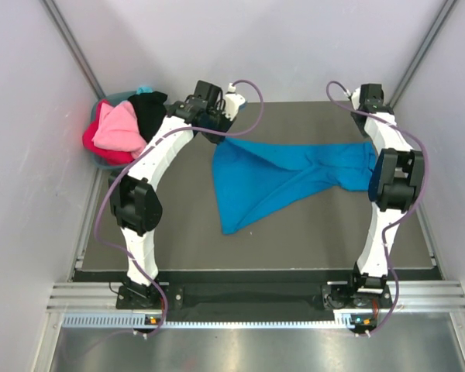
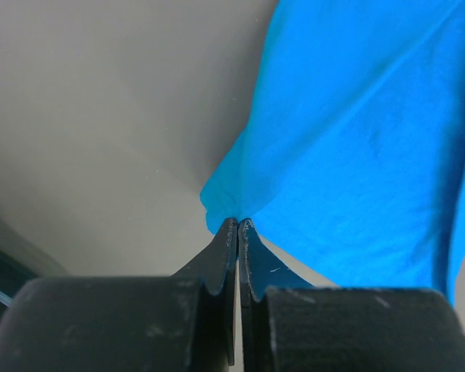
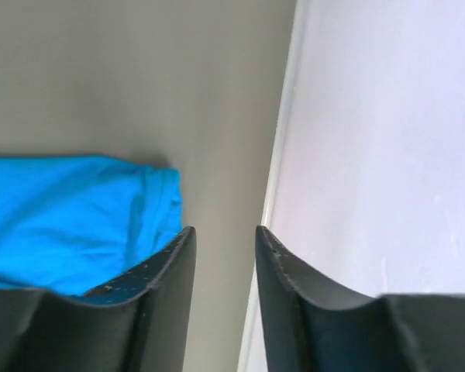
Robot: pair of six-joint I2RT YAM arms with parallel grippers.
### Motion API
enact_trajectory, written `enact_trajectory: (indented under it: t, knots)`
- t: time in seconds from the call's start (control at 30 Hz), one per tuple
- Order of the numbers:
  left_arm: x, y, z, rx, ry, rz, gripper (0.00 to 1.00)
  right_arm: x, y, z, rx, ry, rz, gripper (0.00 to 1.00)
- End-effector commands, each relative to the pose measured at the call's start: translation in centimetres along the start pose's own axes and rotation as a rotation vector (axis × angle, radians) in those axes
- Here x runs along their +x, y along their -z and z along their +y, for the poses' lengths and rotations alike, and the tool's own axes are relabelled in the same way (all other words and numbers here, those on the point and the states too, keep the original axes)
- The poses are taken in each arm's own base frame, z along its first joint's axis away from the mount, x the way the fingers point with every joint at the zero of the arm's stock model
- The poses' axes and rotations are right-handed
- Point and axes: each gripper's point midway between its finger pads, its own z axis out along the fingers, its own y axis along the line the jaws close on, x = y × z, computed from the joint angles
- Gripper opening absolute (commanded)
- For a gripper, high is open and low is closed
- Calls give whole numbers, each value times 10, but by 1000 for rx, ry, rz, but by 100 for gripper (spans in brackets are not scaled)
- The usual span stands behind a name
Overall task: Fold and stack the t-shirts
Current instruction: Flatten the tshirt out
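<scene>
A bright blue t-shirt (image 1: 283, 174) lies stretched across the dark table, bunched toward the right. My left gripper (image 1: 219, 130) is shut on its far left corner (image 2: 225, 203), pinching the cloth at the fingertips. My right gripper (image 3: 223, 231) is open and empty, above the table by the right wall, just right of the shirt's right end (image 3: 70, 225). In the top view the right gripper (image 1: 370, 99) is at the far right of the table. Pink (image 1: 118, 128), red (image 1: 95, 141) and black (image 1: 149, 111) shirts are piled in the basket at far left.
A teal plastic basket (image 1: 121, 97) stands off the table's far left corner against the wall. White walls close in on both sides; the right wall (image 3: 387, 139) is right beside my right gripper. A metal rail runs along the near edge (image 1: 256, 298).
</scene>
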Motion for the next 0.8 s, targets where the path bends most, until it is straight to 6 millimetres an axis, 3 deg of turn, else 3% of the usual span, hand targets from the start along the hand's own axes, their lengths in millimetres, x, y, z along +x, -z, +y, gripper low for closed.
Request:
enact_trajectory:
  t: [0.0,0.03,0.07,0.13,0.2,0.23,0.37,0.4,0.53,0.63,0.67,0.77]
  knots:
    - [-12,8,-1,-12,4,-41,0,-38,38,-29,95,-87,-114,39]
    - [-12,8,-1,-14,3,-42,0,-46,55,-34,87,-95,-155,40]
    - [-12,8,-2,-11,2,-41,0,-49,60,-16,7,-71,-184,40]
    - [-12,6,-3,-8,2,-40,0,-53,79,1,-106,-26,-241,40]
    - [-12,3,-5,-2,1,-37,1,-44,87,46,-317,47,-268,38]
    - [-12,3,-5,-3,0,-36,1,-42,93,56,-371,54,-282,38]
    - [-10,2,-8,0,-4,-30,1,-29,89,95,-552,71,-235,37]
    - [-10,1,-9,-2,-6,-28,1,-39,93,98,-590,65,-263,37]
    - [-6,2,-8,-9,-9,-16,1,-42,85,128,-724,80,-236,34]
    - [-3,2,-8,-20,-15,-7,1,-41,82,135,-732,118,-230,29]
    - [0,1,-7,-22,-16,1,1,-42,89,155,-755,160,-230,29]
    - [0,1,-7,-28,-20,2,1,-39,94,168,-769,204,-230,28]
